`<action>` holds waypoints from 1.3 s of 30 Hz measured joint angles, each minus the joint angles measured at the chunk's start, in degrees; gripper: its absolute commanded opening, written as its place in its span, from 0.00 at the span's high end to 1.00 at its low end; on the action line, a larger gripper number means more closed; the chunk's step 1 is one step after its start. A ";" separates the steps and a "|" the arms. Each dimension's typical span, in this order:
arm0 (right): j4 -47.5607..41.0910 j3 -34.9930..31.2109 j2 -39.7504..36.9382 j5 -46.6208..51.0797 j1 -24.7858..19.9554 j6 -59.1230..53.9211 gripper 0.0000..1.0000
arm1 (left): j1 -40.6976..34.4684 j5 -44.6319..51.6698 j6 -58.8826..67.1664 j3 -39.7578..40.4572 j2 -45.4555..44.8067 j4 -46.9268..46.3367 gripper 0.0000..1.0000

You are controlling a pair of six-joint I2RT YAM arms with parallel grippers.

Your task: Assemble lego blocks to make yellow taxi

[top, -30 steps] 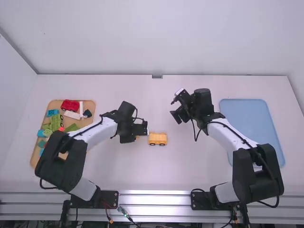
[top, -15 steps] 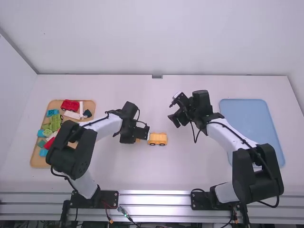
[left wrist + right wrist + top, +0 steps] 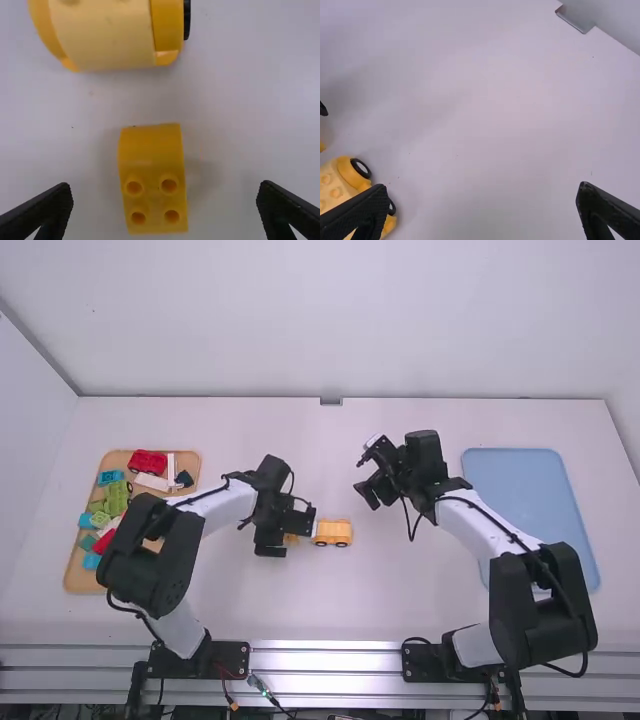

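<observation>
We see two yellow pieces near the middle of the worktop [image 3: 400, 590], well in from all its edges. The wheeled toy-car base [image 3: 332, 532] stands upright, its length running roughly along the near edge; it has a pale yellow studded body, deeper yellow parts around it, and black wheels with white hubs. Just beside it, toward the left edge, we find a small yellow block [image 3: 154, 175], its four hollow-centred studs facing up in two rows, its smooth curved end toward the base. The two lie apart, unjoined.
</observation>
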 measured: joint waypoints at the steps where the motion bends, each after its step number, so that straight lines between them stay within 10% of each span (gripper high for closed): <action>1: 0.02 0.00 0.00 0.02 0.00 -0.02 0.01 | 0.00 -0.02 0.00 0.00 -0.02 0.28 0.01; 15: 2.97 0.04 0.00 -0.02 0.00 -0.46 0.01 | 0.66 3.65 3.89 0.00 -0.02 -1.05 0.01; 24: -4.74 -0.11 0.00 -9.62 0.00 -12.20 0.01 | 13.86 24.52 15.89 -3.48 0.09 7.93 0.01; 39: 11.50 -11.93 0.00 -24.33 0.00 -19.41 0.01 | 23.19 48.17 14.53 -11.08 13.92 23.87 0.05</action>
